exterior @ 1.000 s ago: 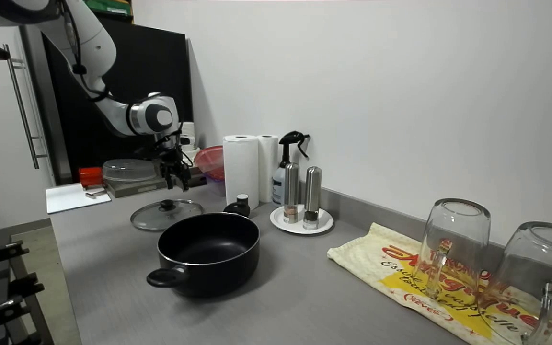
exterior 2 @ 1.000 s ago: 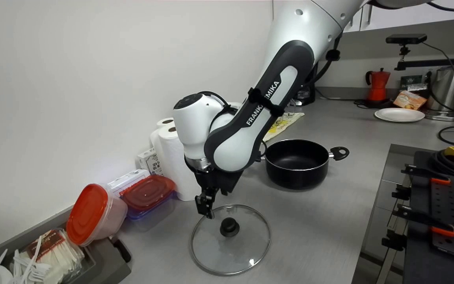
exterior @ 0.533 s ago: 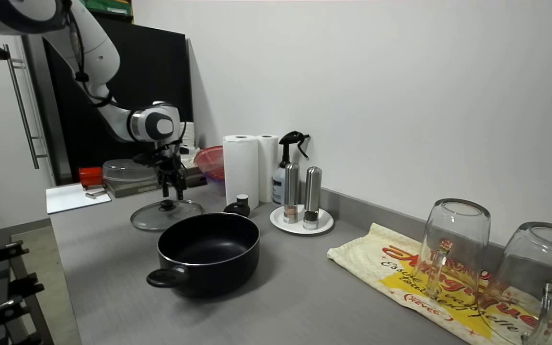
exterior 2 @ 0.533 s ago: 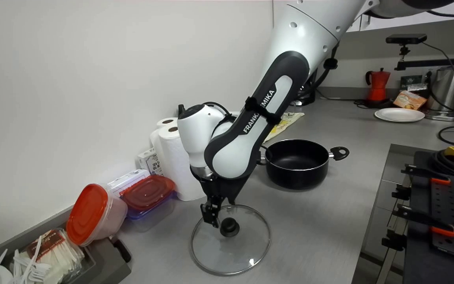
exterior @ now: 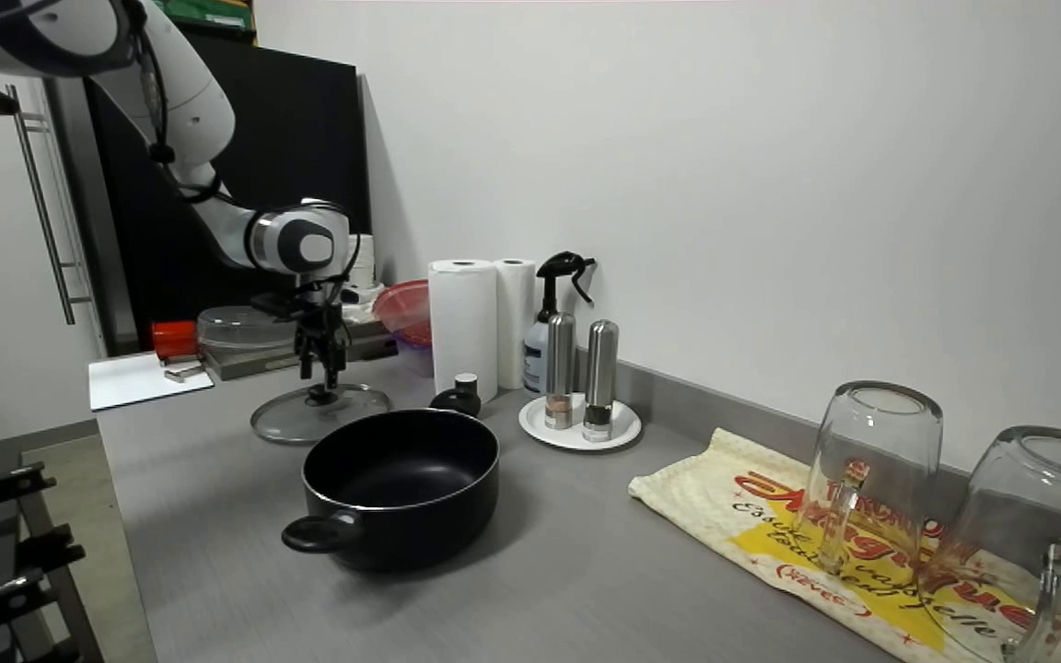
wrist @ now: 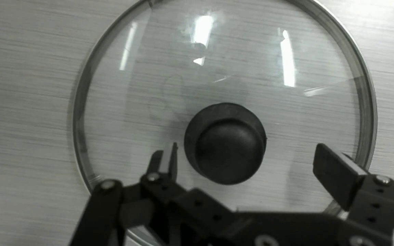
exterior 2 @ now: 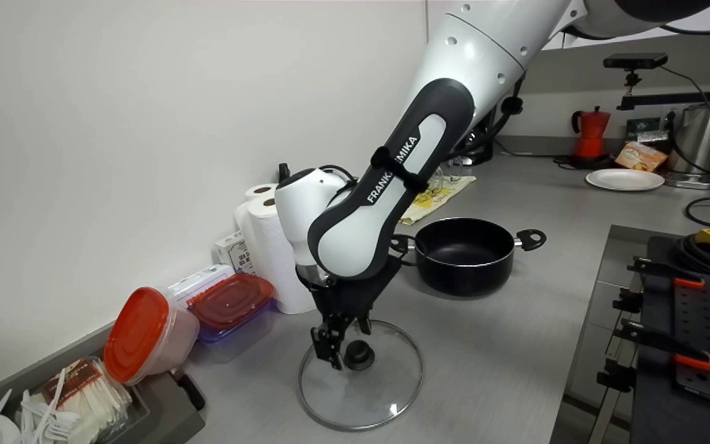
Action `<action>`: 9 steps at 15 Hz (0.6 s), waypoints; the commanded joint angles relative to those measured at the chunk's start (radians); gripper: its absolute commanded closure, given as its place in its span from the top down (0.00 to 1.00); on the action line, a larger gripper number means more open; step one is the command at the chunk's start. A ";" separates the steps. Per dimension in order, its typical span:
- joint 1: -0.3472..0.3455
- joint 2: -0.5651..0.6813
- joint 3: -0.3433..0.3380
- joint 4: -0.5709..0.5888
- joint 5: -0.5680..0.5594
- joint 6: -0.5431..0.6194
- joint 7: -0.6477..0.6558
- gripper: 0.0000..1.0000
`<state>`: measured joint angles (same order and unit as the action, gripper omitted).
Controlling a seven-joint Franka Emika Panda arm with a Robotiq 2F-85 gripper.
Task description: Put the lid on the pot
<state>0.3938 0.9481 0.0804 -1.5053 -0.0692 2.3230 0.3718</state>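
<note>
In an exterior view, the glass lid (exterior 2: 364, 391) lies on the countertop (exterior 2: 503, 364), near and left of the black pot (exterior 2: 465, 277). The gripper (wrist: 247, 150) is spread, holding nothing. In the wrist view its left finger (wrist: 172, 162) is nearer the knob (wrist: 229, 152); better to centre, perhaps lower, then close evenly.

In both exterior views you see the grey, finely streaked tabletop (exterior: 641, 589). Directly on it lies the round, metal-rimmed clear-glass lid (exterior 2: 372, 388), flat; near it, apart, stands the wide, two-handled black pot (exterior: 406, 520). Nearby you find two upright white paper rolls (exterior: 462, 331) and, close to these, a round white plate (exterior: 624, 424). A red-and-yellow-printed cream cloth (exterior: 756, 525) lies well apart from the lid; a flat white board (exterior: 130, 384) occupies a corner.
</note>
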 commanded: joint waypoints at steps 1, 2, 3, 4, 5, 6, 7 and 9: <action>-0.012 0.025 0.014 0.046 0.029 -0.033 -0.028 1.00; -0.013 0.027 0.013 0.046 0.029 -0.032 -0.029 1.00; -0.014 0.028 0.013 0.046 0.029 -0.032 -0.030 1.00; -0.015 0.029 0.013 0.043 0.029 -0.031 -0.030 1.00; -0.016 0.030 0.012 0.042 0.028 -0.031 -0.030 1.00; -0.017 0.032 0.013 0.041 0.029 -0.031 -0.031 1.00; -0.018 0.034 0.013 0.040 0.029 -0.032 -0.032 1.00; -0.021 0.038 0.014 0.040 0.031 -0.033 -0.032 1.00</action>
<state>0.3837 0.9637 0.0829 -1.5009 -0.0655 2.3169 0.3717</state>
